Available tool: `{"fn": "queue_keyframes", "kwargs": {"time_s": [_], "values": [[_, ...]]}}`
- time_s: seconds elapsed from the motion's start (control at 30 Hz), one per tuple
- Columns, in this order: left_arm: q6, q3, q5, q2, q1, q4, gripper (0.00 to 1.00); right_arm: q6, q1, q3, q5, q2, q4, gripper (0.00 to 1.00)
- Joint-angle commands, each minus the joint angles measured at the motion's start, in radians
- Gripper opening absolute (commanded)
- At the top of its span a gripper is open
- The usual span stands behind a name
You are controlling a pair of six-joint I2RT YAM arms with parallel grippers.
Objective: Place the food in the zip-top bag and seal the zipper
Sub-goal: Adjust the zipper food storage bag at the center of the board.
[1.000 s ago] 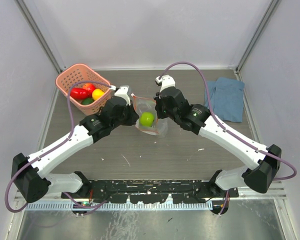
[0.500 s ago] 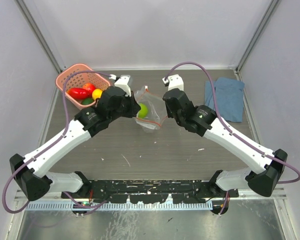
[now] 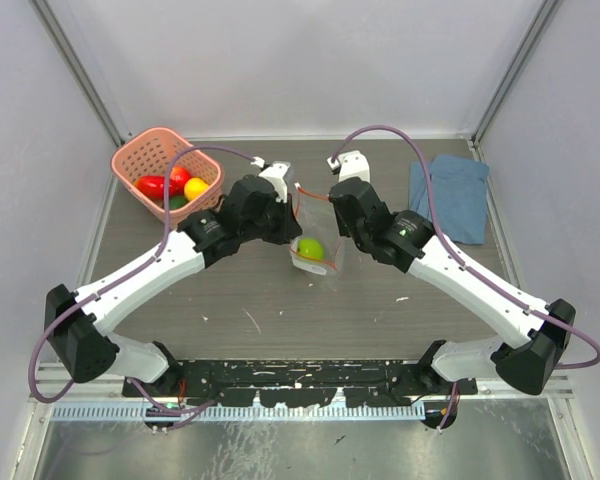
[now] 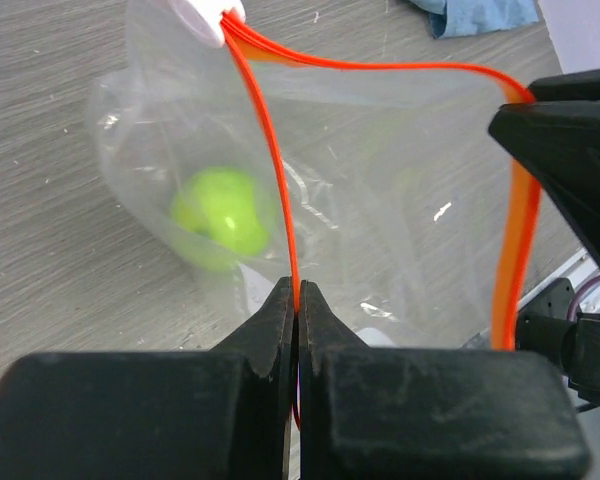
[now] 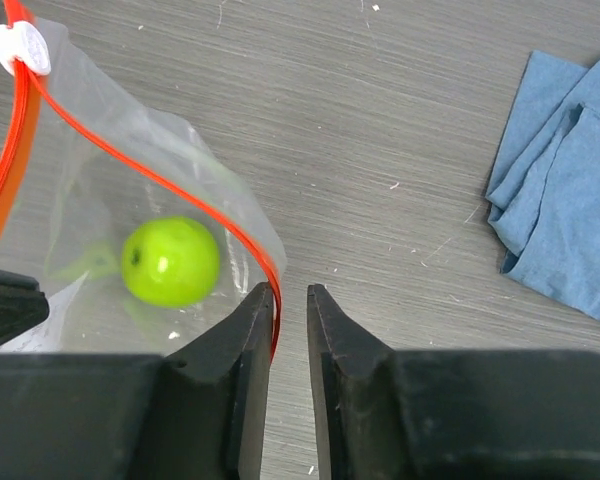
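Note:
The clear zip-top bag hangs between my two grippers with one green fruit inside. My left gripper is shut on the orange-red zipper on one side of the bag's mouth, which gapes open. The white slider sits at the far end. My right gripper has its jaws slightly apart. The other side of the zipper runs between them against the left finger. The green fruit shows through the plastic. The rest of the food, red, orange, yellow and dark, lies in a basket.
The pink lattice basket stands at the back left, behind my left arm. A folded blue cloth lies at the back right, also in the right wrist view. Grey walls close the table on three sides.
My left gripper has moved right, away from the basket, carrying its side of the bag. The bag and the green fruit have shifted right and nearer. My right gripper has also moved right.

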Motion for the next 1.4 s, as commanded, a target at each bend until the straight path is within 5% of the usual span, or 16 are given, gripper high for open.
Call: {"fn": "queue_keyframes", "kwargs": {"time_s": [0.0,0.2,0.43,0.6,1.03,1.37], "values": [[0.007,0.04,0.044,-0.004,-0.013,0.065,0.0,-0.009,-0.015,-0.001,-0.002,-0.031,0.027,0.29],[0.017,0.05,0.048,0.004,-0.024,0.057,0.0,-0.018,-0.035,-0.003,-0.008,-0.019,0.029,0.29],[0.034,0.059,0.011,-0.011,-0.027,0.028,0.0,-0.027,-0.065,-0.022,-0.003,-0.039,0.035,0.05],[0.037,0.047,-0.031,-0.035,-0.026,0.034,0.05,-0.034,-0.071,-0.021,0.018,-0.068,0.035,0.0],[0.04,0.019,-0.068,-0.09,-0.024,0.07,0.46,-0.034,-0.072,-0.011,0.051,-0.074,0.049,0.0],[0.087,0.023,-0.128,-0.169,0.095,-0.025,0.61,-0.039,-0.074,-0.037,0.097,-0.064,0.063,0.0]]}}
